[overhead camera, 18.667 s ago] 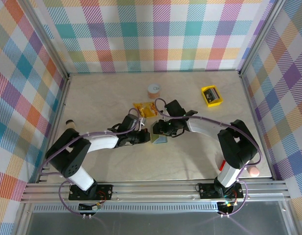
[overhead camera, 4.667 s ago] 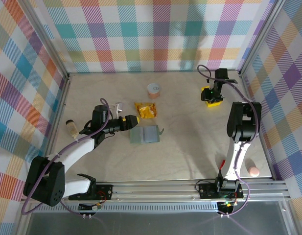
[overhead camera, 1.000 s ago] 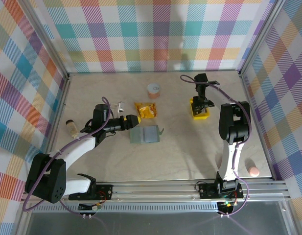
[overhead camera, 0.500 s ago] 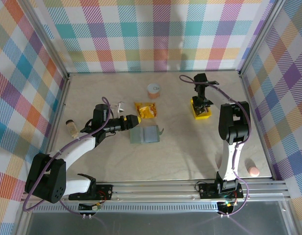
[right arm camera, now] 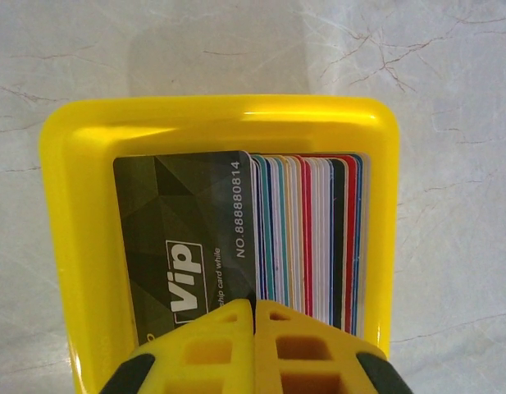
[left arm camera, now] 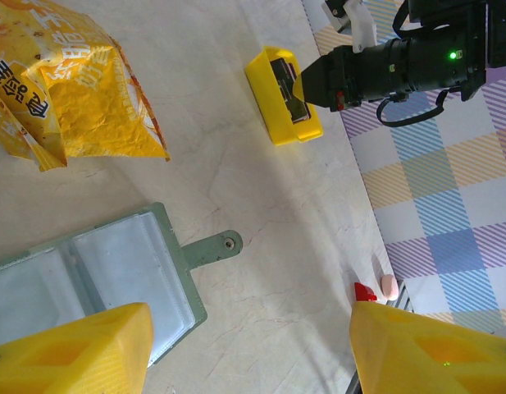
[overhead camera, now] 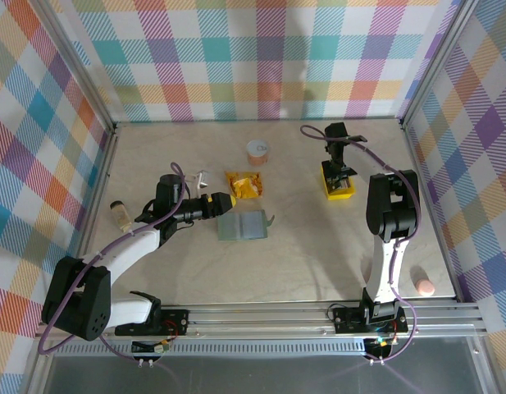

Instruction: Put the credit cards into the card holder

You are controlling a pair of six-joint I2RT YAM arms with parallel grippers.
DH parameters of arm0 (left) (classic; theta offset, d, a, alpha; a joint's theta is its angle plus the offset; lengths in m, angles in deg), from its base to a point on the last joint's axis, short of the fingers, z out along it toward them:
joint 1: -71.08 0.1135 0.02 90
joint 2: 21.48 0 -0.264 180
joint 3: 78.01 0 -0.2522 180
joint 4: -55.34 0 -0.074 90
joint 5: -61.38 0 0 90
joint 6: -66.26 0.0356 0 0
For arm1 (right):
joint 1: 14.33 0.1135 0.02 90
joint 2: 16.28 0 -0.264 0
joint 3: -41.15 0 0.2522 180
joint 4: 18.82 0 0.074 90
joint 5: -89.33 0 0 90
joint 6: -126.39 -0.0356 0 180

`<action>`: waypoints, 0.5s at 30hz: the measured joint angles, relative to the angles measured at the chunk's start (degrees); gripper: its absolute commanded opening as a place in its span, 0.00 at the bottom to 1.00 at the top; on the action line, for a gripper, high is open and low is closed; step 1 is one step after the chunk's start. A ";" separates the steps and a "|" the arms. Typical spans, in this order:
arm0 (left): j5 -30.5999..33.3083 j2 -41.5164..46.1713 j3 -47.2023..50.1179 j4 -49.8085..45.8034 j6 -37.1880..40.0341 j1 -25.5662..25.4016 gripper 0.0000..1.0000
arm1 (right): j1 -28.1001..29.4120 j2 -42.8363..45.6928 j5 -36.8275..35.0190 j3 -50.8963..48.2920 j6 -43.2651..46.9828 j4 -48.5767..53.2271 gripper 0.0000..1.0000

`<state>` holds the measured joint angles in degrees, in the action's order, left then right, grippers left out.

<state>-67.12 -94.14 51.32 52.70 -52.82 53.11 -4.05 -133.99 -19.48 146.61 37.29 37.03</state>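
Over the yellow tray, my right gripper is fully closed at the dark card fronting the credit cards; I cannot confirm the grip. Lift straight, slowly. My left gripper, half open and empty, hovers beside the open card holder.

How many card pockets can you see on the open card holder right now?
2, side by side on the card holder: one pocket beside the snap tab, the other past it. A finger of the left hand covers part of it, so more may be hidden.
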 measured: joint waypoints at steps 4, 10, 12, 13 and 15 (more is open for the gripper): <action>0.00 0.00 0.00 0.00 0.00 0.00 0.64 | 0.00 0.83 1.62 -0.20 -0.17 -0.17 0.00; 0.00 0.02 0.00 -0.02 0.00 0.00 0.64 | 0.07 4.92 5.77 -1.73 -1.40 -0.70 0.00; 0.00 0.04 0.00 -0.02 0.00 0.00 0.64 | 0.09 6.75 6.69 -2.67 -2.03 -0.66 0.00; 0.00 0.09 0.00 -0.04 0.00 0.00 0.64 | 0.09 7.76 7.23 -3.13 -2.45 -0.66 0.00; 0.02 0.42 0.00 -0.07 0.00 0.00 0.64 | 0.09 9.55 7.96 -3.89 -3.28 -0.70 0.00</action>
<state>-67.10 -93.73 51.32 52.63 -52.82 53.11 -3.96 -124.44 -11.53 142.72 34.01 36.33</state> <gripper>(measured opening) 0.638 0.056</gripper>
